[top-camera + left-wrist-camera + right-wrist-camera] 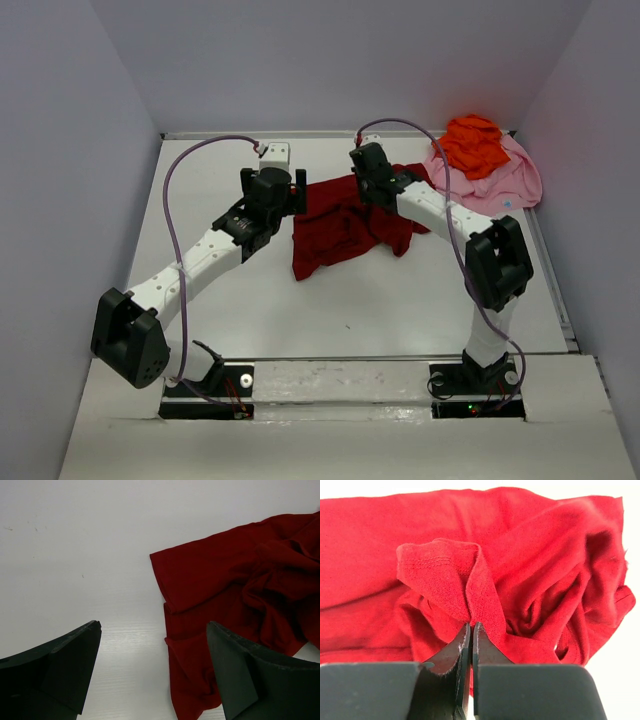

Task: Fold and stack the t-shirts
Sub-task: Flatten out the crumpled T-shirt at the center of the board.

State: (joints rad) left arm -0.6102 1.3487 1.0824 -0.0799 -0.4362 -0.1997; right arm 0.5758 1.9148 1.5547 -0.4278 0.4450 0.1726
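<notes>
shirt: dark red t-shirt (345,225) crumpled mid-counter (380,310); orange shirt (474,143) on pink shirt (500,180), far right | right claw (471,626): clamped on a stitched fold, possibly a sleeve hem | left claw (153,625): jaws apart over the shirt's left edge | handling: light, limp, drapes; take hold at hems or corners

Nothing for you to read here, operator: the dark red t-shirt (530,555) shows plain cloth, with no lettering, label or number anywhere.
</notes>
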